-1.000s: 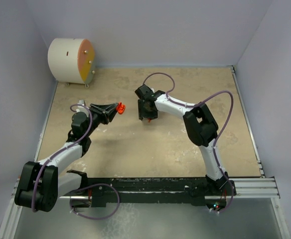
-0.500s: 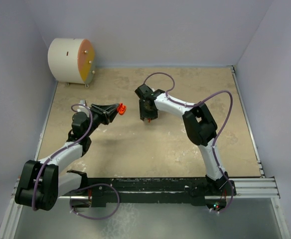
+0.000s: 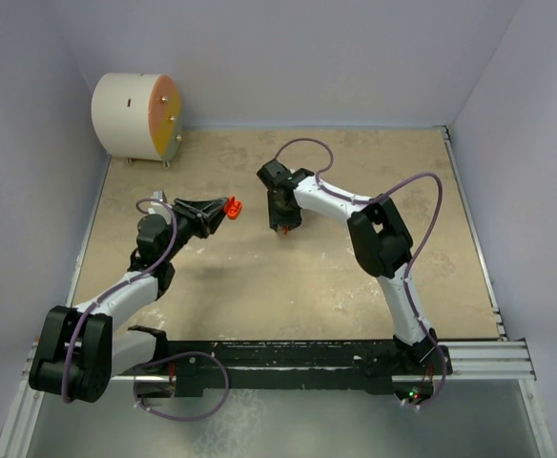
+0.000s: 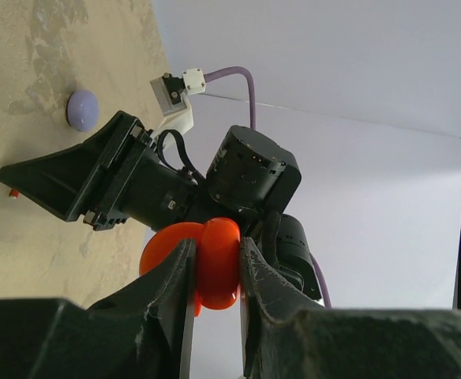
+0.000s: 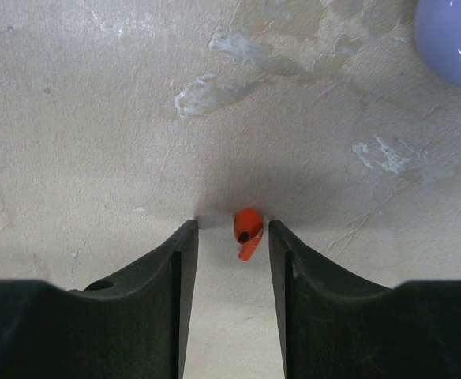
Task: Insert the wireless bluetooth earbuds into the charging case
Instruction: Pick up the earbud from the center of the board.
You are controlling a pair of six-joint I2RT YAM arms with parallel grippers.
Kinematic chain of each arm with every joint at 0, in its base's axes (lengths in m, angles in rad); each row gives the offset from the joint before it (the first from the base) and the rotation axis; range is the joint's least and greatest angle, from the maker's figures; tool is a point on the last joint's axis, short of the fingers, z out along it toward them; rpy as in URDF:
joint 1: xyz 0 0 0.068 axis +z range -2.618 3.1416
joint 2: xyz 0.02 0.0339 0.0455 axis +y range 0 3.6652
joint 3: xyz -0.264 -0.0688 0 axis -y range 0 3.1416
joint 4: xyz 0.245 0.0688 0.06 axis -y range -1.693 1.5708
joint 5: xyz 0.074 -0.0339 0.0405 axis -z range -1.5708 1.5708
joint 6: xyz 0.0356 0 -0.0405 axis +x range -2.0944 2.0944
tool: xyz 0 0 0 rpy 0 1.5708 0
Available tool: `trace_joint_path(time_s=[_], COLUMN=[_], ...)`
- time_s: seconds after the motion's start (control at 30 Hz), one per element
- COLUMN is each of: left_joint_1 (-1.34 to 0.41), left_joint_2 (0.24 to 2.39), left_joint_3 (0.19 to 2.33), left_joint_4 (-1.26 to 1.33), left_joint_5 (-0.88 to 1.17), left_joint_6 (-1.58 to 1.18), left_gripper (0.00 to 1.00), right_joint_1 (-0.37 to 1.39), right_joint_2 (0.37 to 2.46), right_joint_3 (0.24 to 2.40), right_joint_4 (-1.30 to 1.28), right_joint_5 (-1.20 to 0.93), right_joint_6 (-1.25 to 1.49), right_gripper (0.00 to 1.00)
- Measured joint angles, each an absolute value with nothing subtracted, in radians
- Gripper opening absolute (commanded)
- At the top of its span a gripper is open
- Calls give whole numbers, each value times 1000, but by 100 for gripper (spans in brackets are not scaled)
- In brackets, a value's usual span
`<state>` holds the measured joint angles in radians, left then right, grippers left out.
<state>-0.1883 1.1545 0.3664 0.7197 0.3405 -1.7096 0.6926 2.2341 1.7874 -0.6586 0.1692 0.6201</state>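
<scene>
Change: the right arm's elbow has shifted a little to the left since a second ago; the left arm has kept almost the same place.
Right tool: the right tool (image 5: 233, 225) stands low over the surface (image 3: 259, 286), its jaws narrowly apart and not yet clamped on anything.
Red earbud: the red earbud (image 5: 247, 229) lies on the surface between these two fingers, closer to the right one, with its stem pointing toward the near side.
Left tool: the left tool (image 4: 216, 245) is closed on the red charging case (image 4: 207, 264) and holds it in the air, left of the right tool and apart from it.
Step in hand: it seems to be the picking of the red earbud, so that it can go into the red charging case.
How to do it well: I think the tool should move slightly to the right to centre the earbud, then close slowly. The piece is tiny and rounded, so an off-centre squeeze may push it out or turn it.
Around: a lavender case (image 5: 451, 39) lies on the surface just to the far right of the fingers; a white drum (image 3: 135, 116) stands in the far left corner.
In the way: nothing blocks the closing. The lavender case is near, so a wide sideways move could touch it.
</scene>
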Motion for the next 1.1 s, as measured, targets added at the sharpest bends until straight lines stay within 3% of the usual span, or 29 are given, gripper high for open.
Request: trace_joint_path(time_s=[0.53,1.1], left_joint_1=[-180,-177], left_joint_2=[1155,1155], left_joint_3=[366,366], left_joint_4=[725,725], left_joint_5=[356,360], left_joint_6=[-1710,-1710], left_gripper=[0,0], right_joint_1=[690,680], right_joint_2=[2262,2262], right_joint_3=[1836,1836], right_joint_4=[-696,-699], right_joint_5=[173,173], right_joint_6=[623,630], right_gripper=[41,29])
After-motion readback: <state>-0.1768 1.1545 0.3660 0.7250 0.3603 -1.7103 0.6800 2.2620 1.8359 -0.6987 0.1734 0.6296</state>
